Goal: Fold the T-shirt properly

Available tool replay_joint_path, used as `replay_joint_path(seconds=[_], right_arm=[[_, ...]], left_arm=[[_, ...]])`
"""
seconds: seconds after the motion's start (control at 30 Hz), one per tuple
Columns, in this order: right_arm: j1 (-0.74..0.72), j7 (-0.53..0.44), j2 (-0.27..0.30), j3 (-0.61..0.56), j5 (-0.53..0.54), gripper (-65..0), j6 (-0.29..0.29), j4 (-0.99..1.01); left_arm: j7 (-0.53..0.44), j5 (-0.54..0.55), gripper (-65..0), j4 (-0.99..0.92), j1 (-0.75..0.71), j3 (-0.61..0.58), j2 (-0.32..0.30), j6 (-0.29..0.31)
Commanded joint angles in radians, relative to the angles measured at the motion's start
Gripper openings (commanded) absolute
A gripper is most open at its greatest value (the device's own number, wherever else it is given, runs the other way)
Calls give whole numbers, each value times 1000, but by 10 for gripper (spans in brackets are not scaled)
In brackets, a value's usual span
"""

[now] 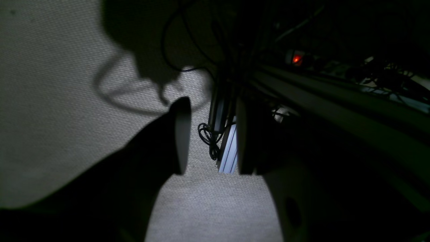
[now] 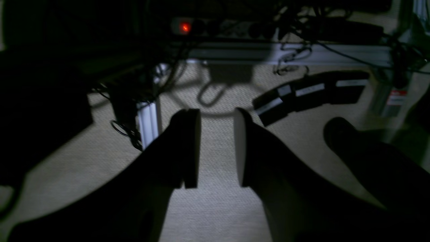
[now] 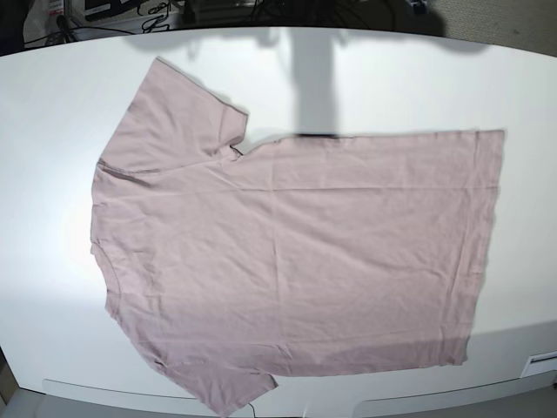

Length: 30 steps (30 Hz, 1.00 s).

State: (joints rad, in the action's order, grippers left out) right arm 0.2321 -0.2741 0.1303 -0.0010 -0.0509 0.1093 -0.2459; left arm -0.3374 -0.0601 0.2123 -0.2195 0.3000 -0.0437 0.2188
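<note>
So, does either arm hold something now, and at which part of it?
Nothing is held. The jaws of the left gripper and right gripper stand apart and empty; the T-shirt lies flat on the table.

The left gripper [image 1: 210, 136] is hanging with its jaws standing apart, gripping nothing. The right gripper [image 2: 216, 148] is likewise holding its jaws parted and empty.

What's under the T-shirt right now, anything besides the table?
In the base view the T-shirt lies spread flat on the white table, with bare tabletop showing all around it. No lump suggests anything beneath, but the cloth hides that patch of table, so it can't be confirmed.
</note>
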Motion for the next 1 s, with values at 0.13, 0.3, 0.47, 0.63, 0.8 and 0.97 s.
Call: replay_joint_path(seconds=[0.13,0.3,0.47,0.63,0.8,0.97], right_arm=[[120,-19,40,0,-2,-470,43,-120],[275,-15,64,0,9,-470,85,-328],[440,40,76,-1,87,-470,86,-573],[590,104,109,-1,142,-470,92,-818],[736,108,174,0,142,-470,111,-1039],[885,115,263,0,142,-470,111,-1252]], left_arm=[[-1,-4,-426,98,-104,0,-1,5],[75,-4,-426,328,-251,-1,0,5],[163,-4,-426,631,-420,-1,22,6],[201,-3,-426,908,-576,-1,38,6],[307,-4,-426,1145,-686,-1,37,6],[365,-3,-426,1368,-779,-1,-10,16]])
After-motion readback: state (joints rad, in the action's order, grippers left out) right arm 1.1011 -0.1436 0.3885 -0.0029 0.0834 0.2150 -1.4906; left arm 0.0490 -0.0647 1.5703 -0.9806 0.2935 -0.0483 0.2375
